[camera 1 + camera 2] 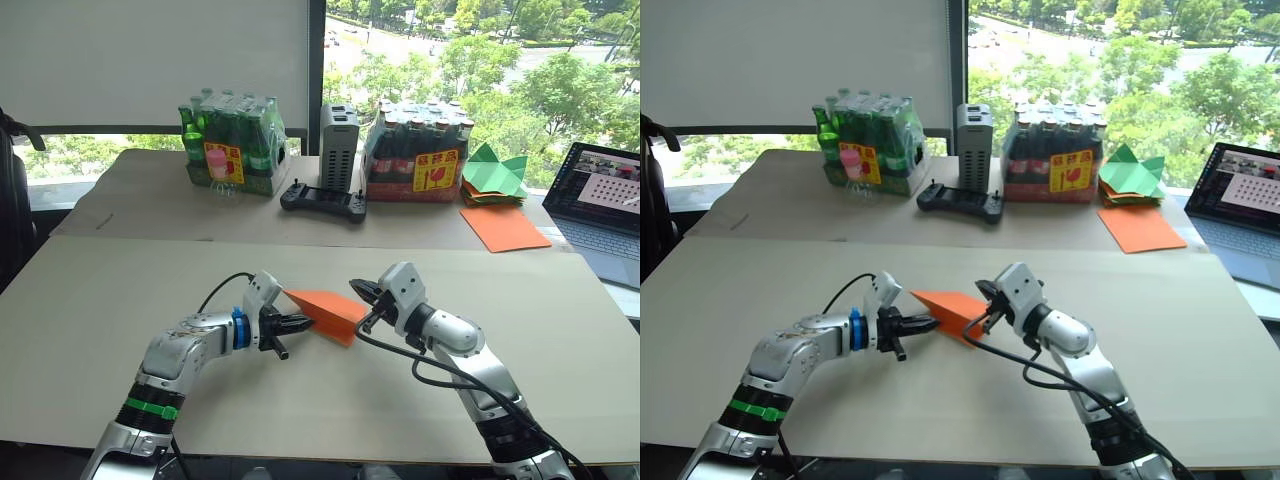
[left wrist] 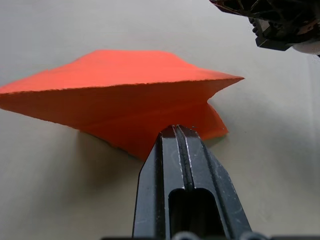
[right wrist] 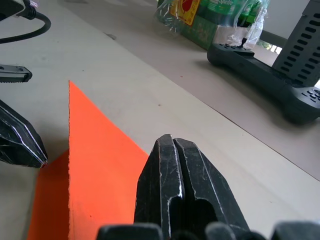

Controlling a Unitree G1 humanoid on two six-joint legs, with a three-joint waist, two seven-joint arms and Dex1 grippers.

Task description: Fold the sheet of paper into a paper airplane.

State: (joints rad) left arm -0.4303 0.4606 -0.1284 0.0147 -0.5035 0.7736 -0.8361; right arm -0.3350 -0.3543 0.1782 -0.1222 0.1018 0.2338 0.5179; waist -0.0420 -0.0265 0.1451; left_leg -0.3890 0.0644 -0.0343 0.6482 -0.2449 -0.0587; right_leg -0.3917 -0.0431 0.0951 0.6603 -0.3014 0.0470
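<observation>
Your left gripper (image 1: 297,322) is clenched on the sheet of paper (image 1: 330,312), its two black fingers pressed flat together over the folded edge nearest it. Your right gripper (image 1: 366,296) has its fingers closed tight as well, at the sheet's opposite edge; the right wrist view shows them beside the orange surface, but you cannot tell whether paper is caught between them. The sheet is bright orange, thin and layered, folded into a pointed wedge with a slightly ragged edge, held between the two grippers just above the pale, matte counter (image 1: 90,330).

Farther back stand two shrink-wrapped packs of bottles: green ones (image 1: 232,143) and dark ones (image 1: 418,150). Each carries a yellow and red label, whose writing you cannot read. Between them sits a grey ribbed box (image 1: 338,146), with a black handheld controller (image 1: 323,202) lying in front. To the right, green folded paper shapes (image 1: 493,173) rest beside a larger smooth orange sheet (image 1: 503,227), near an open laptop (image 1: 602,200).
</observation>
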